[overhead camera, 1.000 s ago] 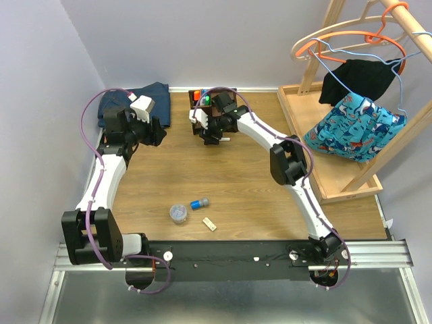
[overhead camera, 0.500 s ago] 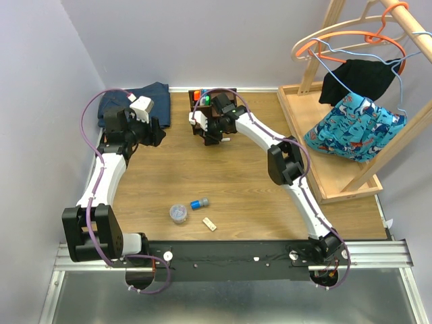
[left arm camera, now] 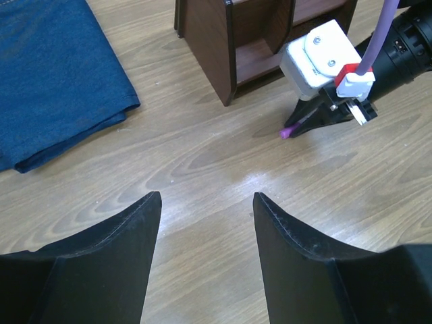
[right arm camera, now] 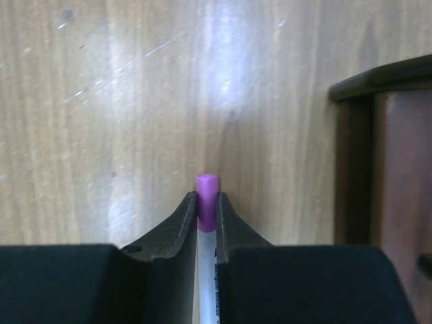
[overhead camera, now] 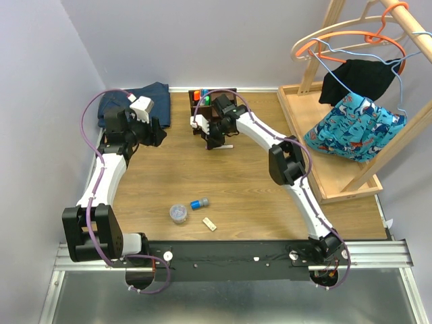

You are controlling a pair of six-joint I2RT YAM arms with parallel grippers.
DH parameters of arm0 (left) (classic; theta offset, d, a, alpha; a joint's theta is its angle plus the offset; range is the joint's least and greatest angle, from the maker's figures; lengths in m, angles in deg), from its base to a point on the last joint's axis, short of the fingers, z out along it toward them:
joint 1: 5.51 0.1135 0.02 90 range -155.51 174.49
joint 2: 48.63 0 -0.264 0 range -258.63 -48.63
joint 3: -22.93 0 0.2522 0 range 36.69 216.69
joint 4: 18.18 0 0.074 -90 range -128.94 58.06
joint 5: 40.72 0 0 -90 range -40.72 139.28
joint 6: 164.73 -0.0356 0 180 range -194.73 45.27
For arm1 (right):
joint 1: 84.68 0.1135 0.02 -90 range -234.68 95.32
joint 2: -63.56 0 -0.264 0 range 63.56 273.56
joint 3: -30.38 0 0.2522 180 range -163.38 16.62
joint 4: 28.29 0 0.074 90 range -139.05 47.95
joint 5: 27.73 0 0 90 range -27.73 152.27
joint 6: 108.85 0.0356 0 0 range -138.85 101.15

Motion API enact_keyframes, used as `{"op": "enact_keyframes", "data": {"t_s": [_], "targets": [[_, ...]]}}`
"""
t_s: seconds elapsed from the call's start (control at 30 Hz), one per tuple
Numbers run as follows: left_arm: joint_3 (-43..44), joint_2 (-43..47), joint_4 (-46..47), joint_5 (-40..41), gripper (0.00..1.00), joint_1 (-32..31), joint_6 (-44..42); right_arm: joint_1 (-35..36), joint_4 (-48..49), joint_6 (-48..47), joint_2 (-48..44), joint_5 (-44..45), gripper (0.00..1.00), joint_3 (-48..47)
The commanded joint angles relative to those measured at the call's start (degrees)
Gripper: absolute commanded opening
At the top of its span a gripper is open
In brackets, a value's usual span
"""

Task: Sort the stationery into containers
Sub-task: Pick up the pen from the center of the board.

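Right arm's slid back a touch toward the near side since a second ago, so the right gripper [right arm camera: 207, 200] sits just in front of the dark wooden organiser [right arm camera: 378, 162], low over the table [left arm camera: 202, 155]. It's clamped on a white marker [right arm camera: 206, 191], purple cap poking past the fingertips. Left gripper [left arm camera: 206, 197] is spread wide with nothing in it, beside a folded blue cloth [left arm camera: 54, 74]. Clear tub [overhead camera: 178, 213], blue cylinder [overhead camera: 199, 203] and beige block [overhead camera: 210, 223] lie close together near the arm bases.

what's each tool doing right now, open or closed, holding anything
left tool: open, holding nothing
right tool: closed on a purple-capped white marker
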Motion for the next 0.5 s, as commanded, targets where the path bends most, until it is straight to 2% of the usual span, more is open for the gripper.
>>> {"op": "enact_keyframes", "data": {"t_s": [0.0, 0.2, 0.27, 0.3, 0.33, 0.37, 0.4, 0.43, 0.47], "targets": [[-1.0, 1.2, 1.5, -1.8, 0.66, -0.4, 0.7, 0.8, -7.0, 2.2, -1.4, 0.0, 0.18, 7.9], [-0.4, 1.7, 1.8, -1.9, 0.66, -0.7, 0.8, 0.6, -0.9, 14.6, -11.9, -7.5, 0.16, 2.7], [-0.4, 1.7, 2.0, -1.9, 0.66, -0.7, 1.0, 0.2, 5.6, 20.3, -16.6, -11.3, 0.15, 3.1], [-0.3, 1.6, 2.1, -2.0, 0.66, -0.8, 1.2, -0.2, 9.9, 28.0, -18.9, -12.3, 0.15, 5.1], [-0.3, 1.6, 2.1, -2.0, 0.66, -0.8, 1.4, -0.5, 20.3, 32.0, -20.9, -13.5, 0.15, 7.4], [-0.3, 1.4, 2.0, -2.1, 0.66, -0.9, 1.7, -0.7, 26.0, 39.1, -24.7, -13.5, 0.14, 12.5], [-0.2, 1.2, 1.9, -2.1, 0.66, -1.0, 1.9, -1.1, 31.7, 42.0, -26.1, -13.4, 0.13, 14.6], [-0.2, 1.1, 1.6, -2.2, 0.66, -1.1, 1.9, -1.2, 42.0, 44.9, -27.1, -12.2, 0.12, 16.2], [0.2, 0.7, 0.9, -2.3, 0.66, -1.2, 1.8, -1.3, 46.9, 47.7, -27.7, -11.4, 0.12, 18.1]]}}
